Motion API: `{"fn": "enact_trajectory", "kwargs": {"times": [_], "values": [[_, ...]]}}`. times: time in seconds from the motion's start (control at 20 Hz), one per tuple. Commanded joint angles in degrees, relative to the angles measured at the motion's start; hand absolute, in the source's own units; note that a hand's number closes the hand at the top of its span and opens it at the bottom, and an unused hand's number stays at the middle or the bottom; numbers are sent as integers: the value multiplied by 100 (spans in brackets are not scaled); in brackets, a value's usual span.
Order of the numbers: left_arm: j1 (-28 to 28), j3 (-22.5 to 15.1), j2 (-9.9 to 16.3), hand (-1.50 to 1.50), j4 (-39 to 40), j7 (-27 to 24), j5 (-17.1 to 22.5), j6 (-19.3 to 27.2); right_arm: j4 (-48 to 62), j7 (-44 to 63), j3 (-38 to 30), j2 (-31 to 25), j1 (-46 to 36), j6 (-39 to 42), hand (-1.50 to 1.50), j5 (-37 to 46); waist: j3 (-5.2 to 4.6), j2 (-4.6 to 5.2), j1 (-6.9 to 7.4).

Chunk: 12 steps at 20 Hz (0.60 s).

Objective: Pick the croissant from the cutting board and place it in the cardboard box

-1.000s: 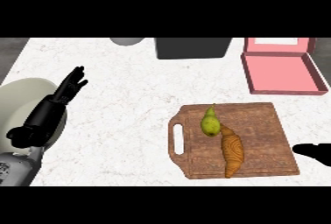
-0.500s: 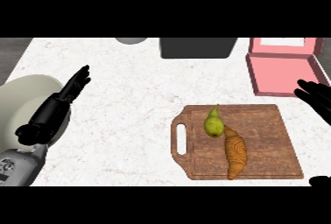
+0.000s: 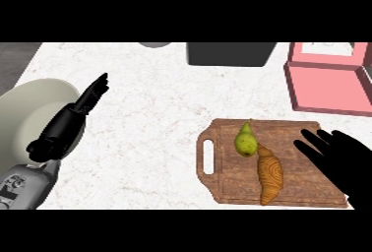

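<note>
The wooden cutting board [image 3: 232, 184] is bearing the croissant [image 3: 269, 174], whose upper tip is touching a green pear [image 3: 246, 140]. The pink cardboard box [image 3: 327, 86] is lying beyond the board. Over the board's right part, the right hand [image 3: 338, 160] is hovering, fingers spread. Far left of the board, the left hand [image 3: 69, 123] is resting with fingers straight.

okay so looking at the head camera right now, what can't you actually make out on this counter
All in the head view:
- Pink box: cut off by the top and right edges, so its full shape and contents are unknown.
- Dark container and a grey object: cropped at the top edge, so neither can be identified.
- Cutting board: its right end is hidden under the right hand.
</note>
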Motion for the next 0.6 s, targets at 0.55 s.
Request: {"fn": "enact_trajectory", "kwargs": {"times": [0.55], "values": [[-96, 144, -287, 0, 99, 114, -307, -63, 1180, 2795, 2208, 2689, -1550, 1458, -150, 646, 17, -16, -83]]}}
